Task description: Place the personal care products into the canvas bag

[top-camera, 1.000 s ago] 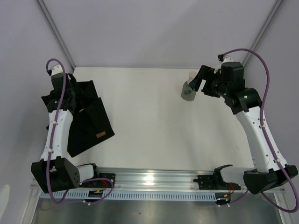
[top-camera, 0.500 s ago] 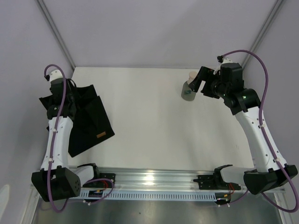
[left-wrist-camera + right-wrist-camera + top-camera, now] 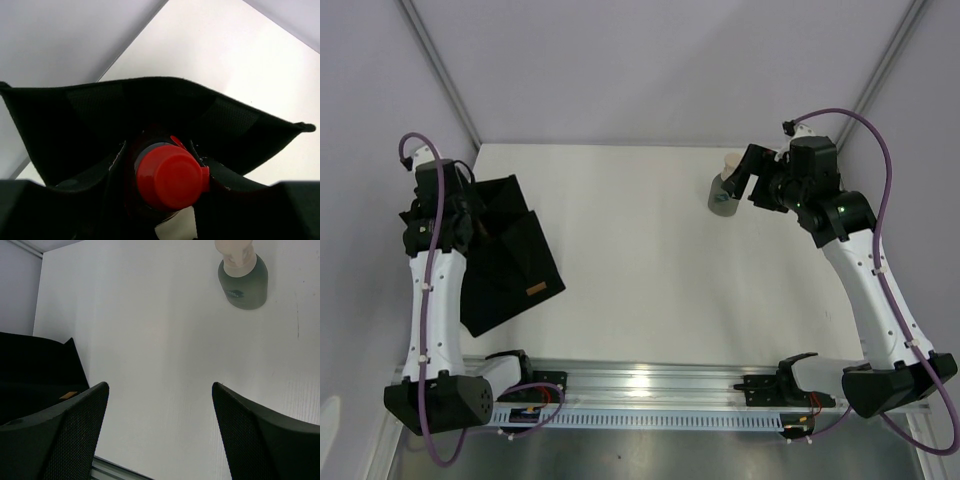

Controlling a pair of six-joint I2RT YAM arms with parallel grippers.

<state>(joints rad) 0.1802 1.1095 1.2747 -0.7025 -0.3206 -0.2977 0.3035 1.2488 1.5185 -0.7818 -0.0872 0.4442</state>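
Note:
The black canvas bag [image 3: 510,262] lies at the table's left, its tan label [image 3: 535,290] facing up. My left gripper [image 3: 458,215] sits at the bag's upper left end. In the left wrist view the bag's mouth [image 3: 165,107] gapes wide, and my left gripper [image 3: 165,170] is shut on the red bottle [image 3: 170,177], held in that mouth. The grey bottle with pale cap [image 3: 723,194] stands at the far right. My right gripper [image 3: 746,184] is open beside it, and it shows ahead in the right wrist view [image 3: 243,286]. The beige bottle is hidden.
Pale walls stand close behind and to both sides of the white table [image 3: 640,250]. A metal rail [image 3: 650,385] with the arm bases runs along the near edge. The bag also shows at the left of the right wrist view [image 3: 35,370].
My left gripper has moved left and slightly toward the near edge, and the bag's upper end has shifted with it. The right arm and the grey bottle have barely moved.

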